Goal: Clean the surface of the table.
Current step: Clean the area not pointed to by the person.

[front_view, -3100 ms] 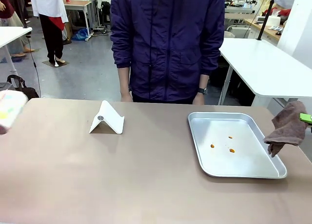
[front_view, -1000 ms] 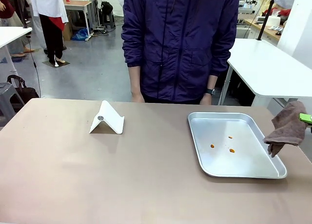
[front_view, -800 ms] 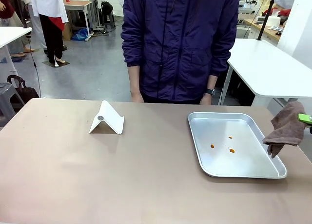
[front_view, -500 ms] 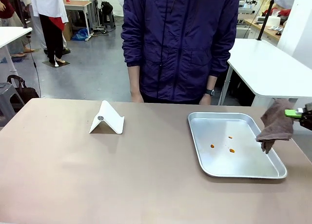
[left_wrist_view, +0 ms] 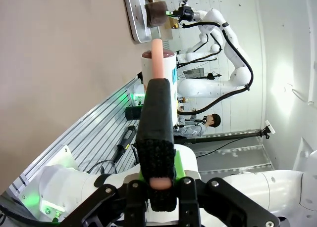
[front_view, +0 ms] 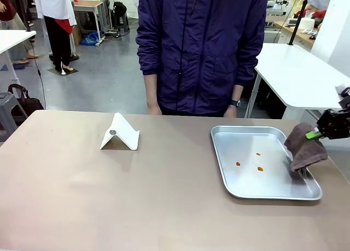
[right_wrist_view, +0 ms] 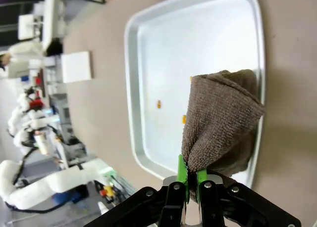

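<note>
Table (front_view: 164,207) lies tan in front of you, filling the near view. At 3 o'clock your right gripper (front_view: 313,134) pinches a brown cloth (front_view: 302,148) that hangs over the right rim of the metal tray (front_view: 240,180), which carries orange spots (front_view: 260,168). Your left gripper (left_wrist_view: 161,168) is clamped on a black rough-textured object (left_wrist_view: 156,118). At 11 o'clock stands a white folded stand (front_view: 121,134). At 12 o'clock stands a person (front_view: 199,48).

On the table (front_view: 109,202) a stand (front_view: 120,133) lies left, a tray (front_view: 273,183) right, a cloth (front_view: 303,146) over its rim.
</note>
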You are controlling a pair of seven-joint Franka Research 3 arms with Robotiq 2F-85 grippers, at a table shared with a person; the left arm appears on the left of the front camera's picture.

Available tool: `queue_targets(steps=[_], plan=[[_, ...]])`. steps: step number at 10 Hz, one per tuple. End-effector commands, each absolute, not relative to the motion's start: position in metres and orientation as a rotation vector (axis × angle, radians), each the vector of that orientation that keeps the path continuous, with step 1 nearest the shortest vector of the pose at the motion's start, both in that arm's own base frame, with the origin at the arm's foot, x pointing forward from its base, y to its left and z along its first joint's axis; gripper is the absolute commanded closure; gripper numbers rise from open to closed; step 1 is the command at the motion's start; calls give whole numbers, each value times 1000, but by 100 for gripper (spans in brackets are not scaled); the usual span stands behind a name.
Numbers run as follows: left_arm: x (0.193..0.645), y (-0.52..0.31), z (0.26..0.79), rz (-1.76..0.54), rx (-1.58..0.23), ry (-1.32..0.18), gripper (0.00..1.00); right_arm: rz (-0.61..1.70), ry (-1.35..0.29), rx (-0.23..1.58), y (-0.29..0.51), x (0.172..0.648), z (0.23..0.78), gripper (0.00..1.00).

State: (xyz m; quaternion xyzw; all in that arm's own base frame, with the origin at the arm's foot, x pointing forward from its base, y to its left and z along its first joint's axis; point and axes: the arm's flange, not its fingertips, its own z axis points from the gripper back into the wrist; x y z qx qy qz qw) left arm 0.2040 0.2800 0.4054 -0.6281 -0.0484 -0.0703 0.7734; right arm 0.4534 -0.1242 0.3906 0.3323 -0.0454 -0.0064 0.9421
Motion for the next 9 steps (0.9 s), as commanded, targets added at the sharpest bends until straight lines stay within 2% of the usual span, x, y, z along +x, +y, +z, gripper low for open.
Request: queue_targets(steps=[1,2,5,6,9], plan=[[201,279,409,-147,-1368,-97,79,-23,-28,607,-120,479,381,93],[201,279,409,-147,-1368,-97,79,-43,-14,549,-114,488,369,93],[201,279,409,-147,-1368,-97,79,4,21,547,-87,503,344,93],[201,279,409,-147,-1368,-97,79,5,22,527,-75,508,336,100],[201,279,409,-147,-1368,-97,79,9,-20,450,-41,519,320,100]])
